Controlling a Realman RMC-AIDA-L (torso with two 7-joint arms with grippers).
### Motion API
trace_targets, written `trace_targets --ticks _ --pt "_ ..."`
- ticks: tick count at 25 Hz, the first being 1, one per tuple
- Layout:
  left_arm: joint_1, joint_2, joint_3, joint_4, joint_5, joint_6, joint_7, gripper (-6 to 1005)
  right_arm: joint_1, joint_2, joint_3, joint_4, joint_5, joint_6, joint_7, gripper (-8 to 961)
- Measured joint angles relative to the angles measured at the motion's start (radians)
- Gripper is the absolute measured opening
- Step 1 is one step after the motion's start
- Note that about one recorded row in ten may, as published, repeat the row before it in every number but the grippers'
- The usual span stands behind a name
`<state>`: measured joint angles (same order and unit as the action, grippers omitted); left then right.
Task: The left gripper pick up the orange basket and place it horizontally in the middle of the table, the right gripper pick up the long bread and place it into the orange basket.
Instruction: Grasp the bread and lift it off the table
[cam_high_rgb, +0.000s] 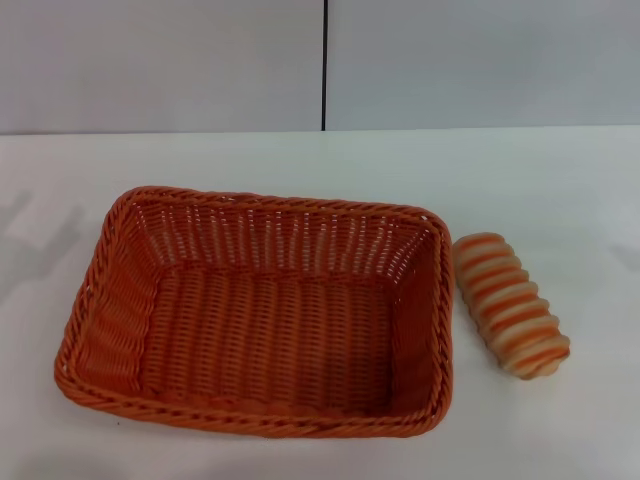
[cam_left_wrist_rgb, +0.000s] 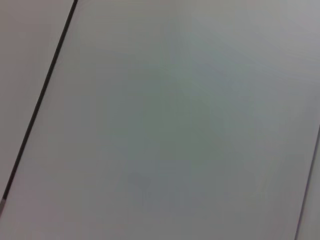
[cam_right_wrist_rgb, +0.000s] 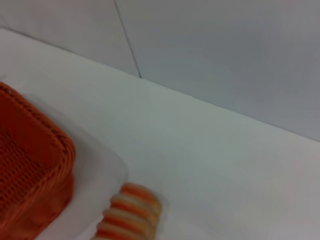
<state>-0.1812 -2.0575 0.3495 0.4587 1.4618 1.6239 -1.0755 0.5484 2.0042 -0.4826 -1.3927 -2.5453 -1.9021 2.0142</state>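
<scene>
The orange basket (cam_high_rgb: 260, 310) lies lengthwise across the middle of the white table (cam_high_rgb: 320, 160), empty inside. Just to its right lies the long bread (cam_high_rgb: 510, 303), cream with orange-brown stripes, angled and a small gap away from the basket's right rim. In the right wrist view a corner of the orange basket (cam_right_wrist_rgb: 30, 165) and one end of the long bread (cam_right_wrist_rgb: 131, 212) show on the table (cam_right_wrist_rgb: 200, 150). Neither gripper shows in any view. The left wrist view holds only a plain grey wall with a dark seam.
A grey wall with a vertical dark seam (cam_high_rgb: 324, 65) stands behind the table. Faint arm shadows fall on the tabletop at the far left (cam_high_rgb: 30, 240). Bare tabletop lies behind the basket and to the right of the bread.
</scene>
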Motion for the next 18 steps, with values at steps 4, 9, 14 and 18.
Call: trace_targets --ticks 4,9,14,18 --pt "-0.002 -0.003 0.001 -0.010 0.000 -0.004 0.010 832 0.070 -0.030 0.001 0.160 -0.001 0.022 0.023 785" --pt "-0.002 -0.001 -0.002 -0.028 0.000 -0.008 0.011 832 0.111 -0.035 -0.014 0.366 0.036 0.124 -0.023 784" --pt "-0.001 -0.002 -0.002 -0.028 0.000 -0.007 0.011 832 0.133 -0.040 -0.041 0.505 0.051 0.224 -0.042 784" --pt "-0.001 -0.002 -0.002 -0.028 -0.001 -0.005 0.012 832 0.138 -0.040 -0.068 0.562 0.051 0.264 -0.055 784"
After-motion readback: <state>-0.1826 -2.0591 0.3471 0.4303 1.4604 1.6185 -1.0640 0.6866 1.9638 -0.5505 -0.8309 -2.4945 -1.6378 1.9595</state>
